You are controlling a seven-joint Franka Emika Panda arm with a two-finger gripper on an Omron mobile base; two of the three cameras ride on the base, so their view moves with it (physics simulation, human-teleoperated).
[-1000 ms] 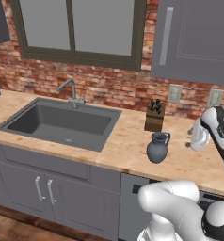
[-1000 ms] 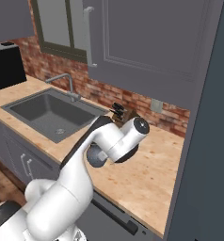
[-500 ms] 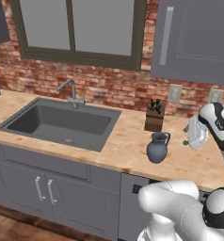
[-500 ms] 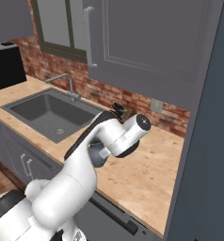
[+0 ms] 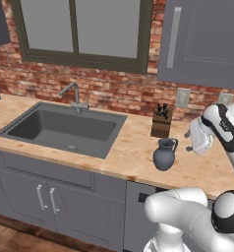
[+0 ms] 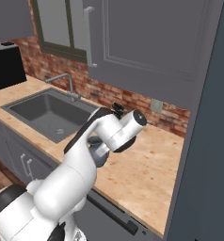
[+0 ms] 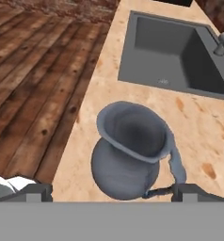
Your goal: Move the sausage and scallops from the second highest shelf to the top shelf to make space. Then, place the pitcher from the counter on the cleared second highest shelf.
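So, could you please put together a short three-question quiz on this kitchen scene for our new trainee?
1. True or false: the pitcher stands upright on the counter.
2. What stands just behind the pitcher, against the brick wall? A) a toaster B) a knife block C) a kettle
3. Fill in: the gripper is ____, with the pitcher ahead of its fingertips in the hand view.

Key:
1. True.
2. B, the knife block.
3. Open.
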